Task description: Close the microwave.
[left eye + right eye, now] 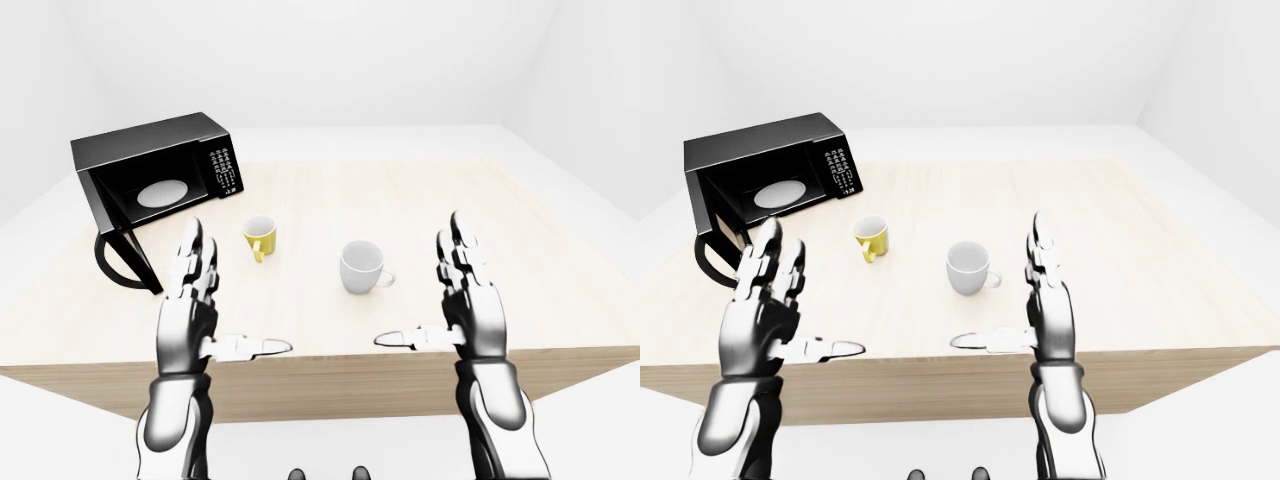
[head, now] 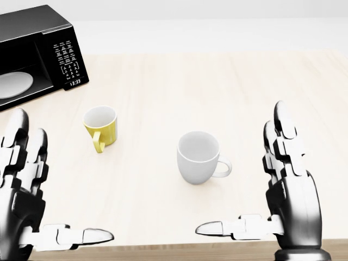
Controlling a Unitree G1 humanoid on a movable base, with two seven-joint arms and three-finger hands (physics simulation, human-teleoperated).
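A black microwave (image 1: pixel 155 180) sits at the far left corner of a pale wooden table (image 1: pixel 420 200), its door (image 1: pixel 125 260) swung wide open and a white turntable plate (image 1: pixel 163 192) visible inside. To the microwave's right stand a yellow mug (image 1: pixel 260 237) and, farther right, a white mug (image 1: pixel 363 267). Nearer the camera than the microwave, the left hand (image 1: pixel 190 300) and right hand (image 1: pixel 462 295) hover with fingers spread, thumbs pointing inward.

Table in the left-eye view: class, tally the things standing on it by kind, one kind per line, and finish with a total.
Microwave, black, door open: 1
Mugs: 2, one yellow mug and one white mug
Total on the table: 3
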